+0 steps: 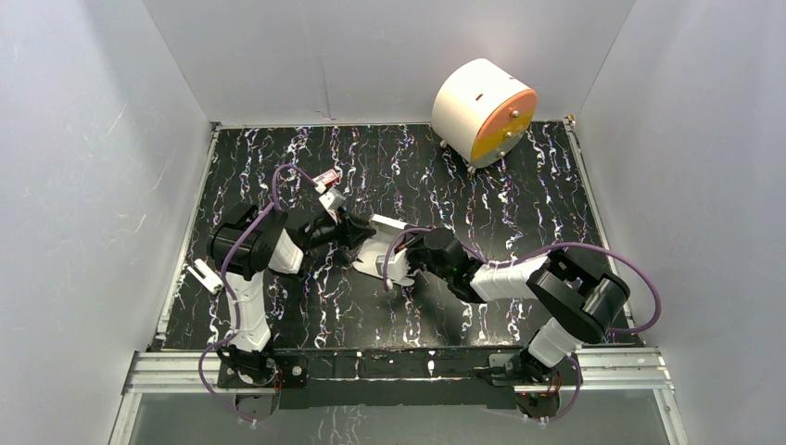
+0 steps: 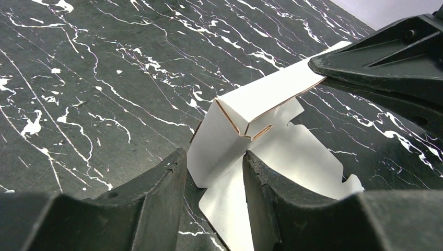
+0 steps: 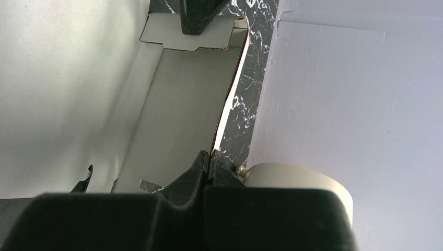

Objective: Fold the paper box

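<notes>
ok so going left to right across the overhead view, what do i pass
small white part → small red item → left arm's fingers → paper box → right arm's fingers → white drum with an orange face

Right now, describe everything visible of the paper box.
The paper box is thin white cardboard, brown at its cut edges, a die-cut sheet with tabs, partly folded: one panel is creased upright while a flat flap lies on the marbled table. It sits mid-table between the arms. The right jaws are shut on one panel's edge; the left jaws stand apart either side of the raised fold.
</notes>
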